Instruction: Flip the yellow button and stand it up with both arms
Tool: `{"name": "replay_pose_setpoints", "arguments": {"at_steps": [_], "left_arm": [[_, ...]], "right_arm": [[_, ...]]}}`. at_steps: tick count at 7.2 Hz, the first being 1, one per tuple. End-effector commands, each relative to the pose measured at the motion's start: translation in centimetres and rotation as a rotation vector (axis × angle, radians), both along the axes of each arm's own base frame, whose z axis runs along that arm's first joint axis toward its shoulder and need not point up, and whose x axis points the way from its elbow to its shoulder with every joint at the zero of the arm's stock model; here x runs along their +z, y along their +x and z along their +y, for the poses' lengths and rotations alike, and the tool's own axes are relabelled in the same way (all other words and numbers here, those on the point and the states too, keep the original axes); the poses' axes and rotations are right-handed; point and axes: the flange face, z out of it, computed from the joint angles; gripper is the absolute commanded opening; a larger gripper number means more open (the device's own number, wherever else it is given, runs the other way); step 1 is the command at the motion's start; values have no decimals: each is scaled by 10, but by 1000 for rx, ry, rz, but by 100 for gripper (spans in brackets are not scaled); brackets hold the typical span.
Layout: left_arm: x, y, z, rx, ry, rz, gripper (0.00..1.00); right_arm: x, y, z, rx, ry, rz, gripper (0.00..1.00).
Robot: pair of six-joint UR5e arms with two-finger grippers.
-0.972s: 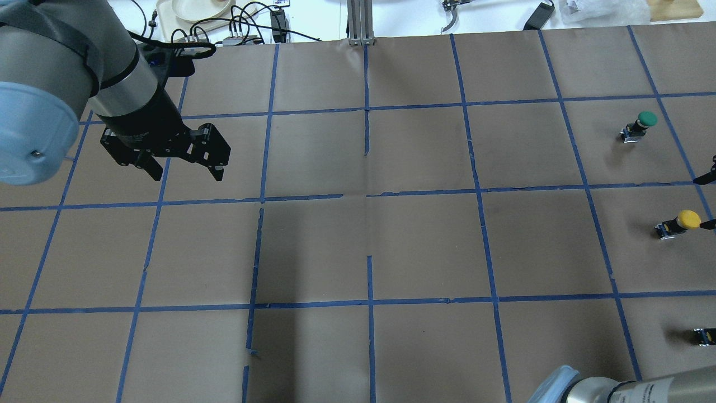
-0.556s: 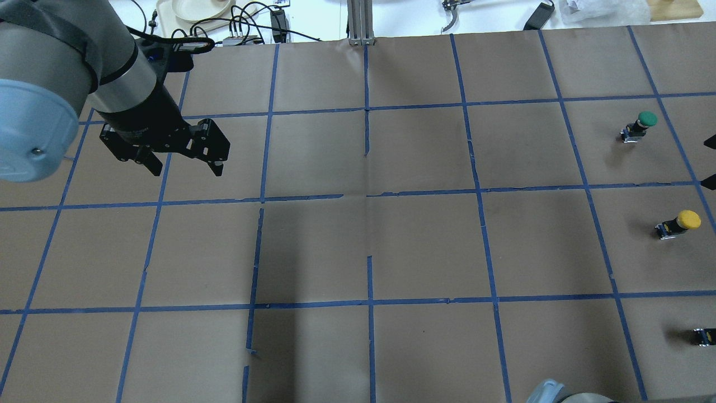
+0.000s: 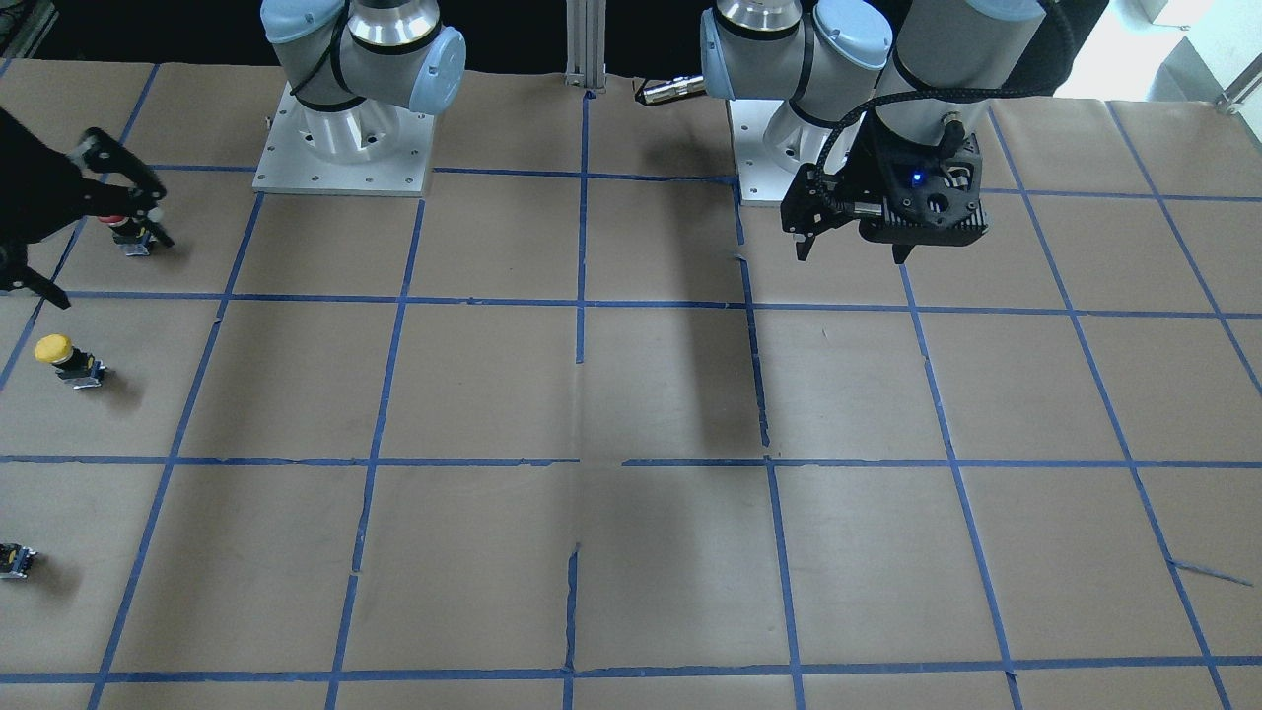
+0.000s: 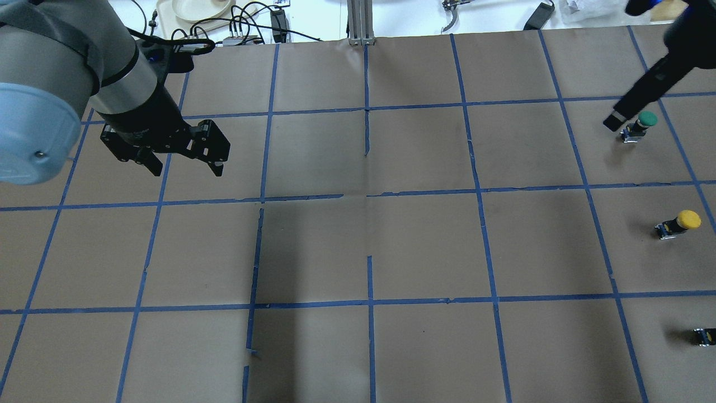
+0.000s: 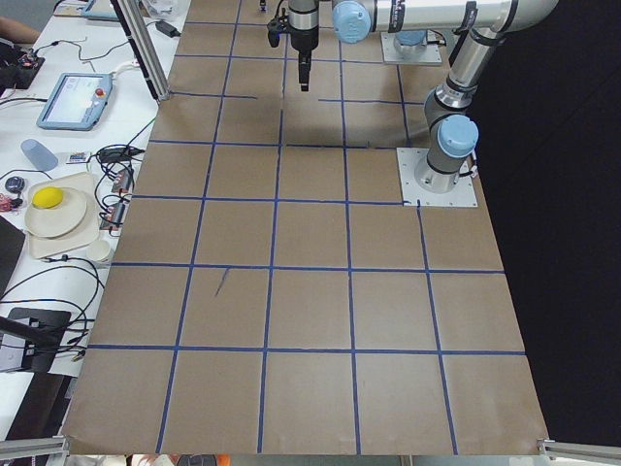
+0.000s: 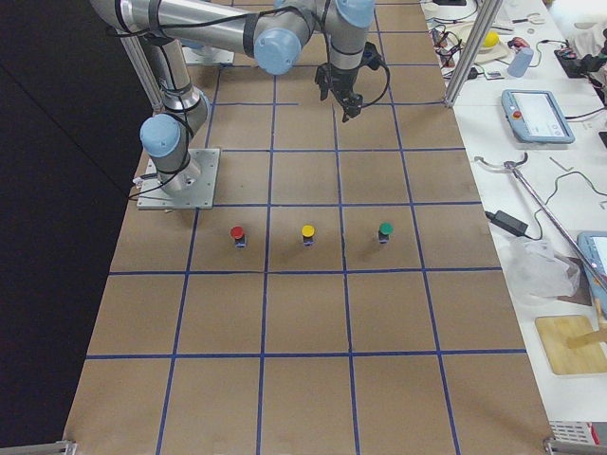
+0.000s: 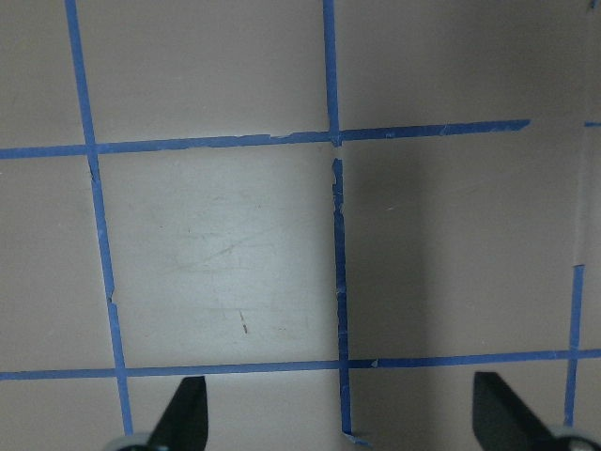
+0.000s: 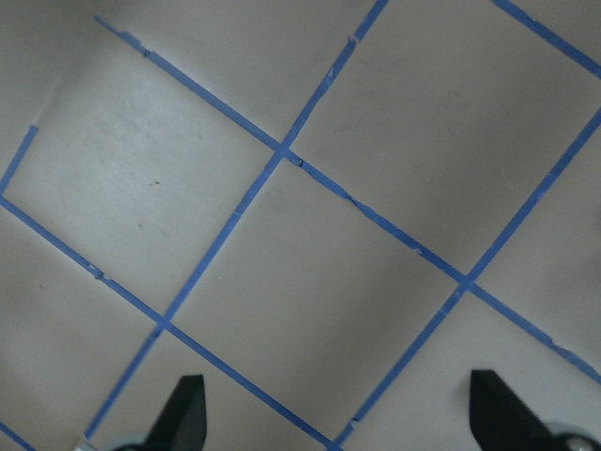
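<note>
two pincers, both spread, both empty. right pincer point(image 8: 336, 418) has backed off yellow button point(image 4: 679, 223), now upper right of overhead frame. button upright, cap up, right edge of worktop point(image 4: 425, 246). left pincer point(image 4: 186, 168) hovers upper left. flip likely done.

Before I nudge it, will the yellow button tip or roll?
Probably tips easily: the yellow button carries a wide round cap over a narrower body. Once down, that cap could let it roll in an arc. It looks small and rigid, so likely light.
</note>
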Motion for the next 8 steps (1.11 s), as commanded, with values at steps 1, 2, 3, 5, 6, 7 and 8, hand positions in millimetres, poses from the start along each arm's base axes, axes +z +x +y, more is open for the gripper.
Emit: {"name": "replay_pose_setpoints", "arguments": {"at_steps": [1, 2, 3, 5, 6, 7, 8], "left_arm": [[0, 0, 0, 0, -4, 0, 100], [0, 0, 0, 0, -4, 0, 100], [0, 0, 1, 2, -2, 0, 100], [-1, 0, 2, 5, -2, 0, 100], [1, 0, 0, 8, -13, 3, 100], [1, 0, 1, 8, -13, 9, 100], [3, 0, 3, 4, -12, 12, 100]], "right_arm": [[24, 108, 1, -221, -1, 27, 100], [22, 134, 6, -353, 26, 19, 100], [20, 152, 8, -444, 39, 36, 100], [20, 176, 18, -544, 24, 92, 100], [22, 177, 20, -539, 10, 118, 100], [22, 175, 21, -545, 2, 138, 100], [18, 175, 22, -551, 11, 140, 100]]}}
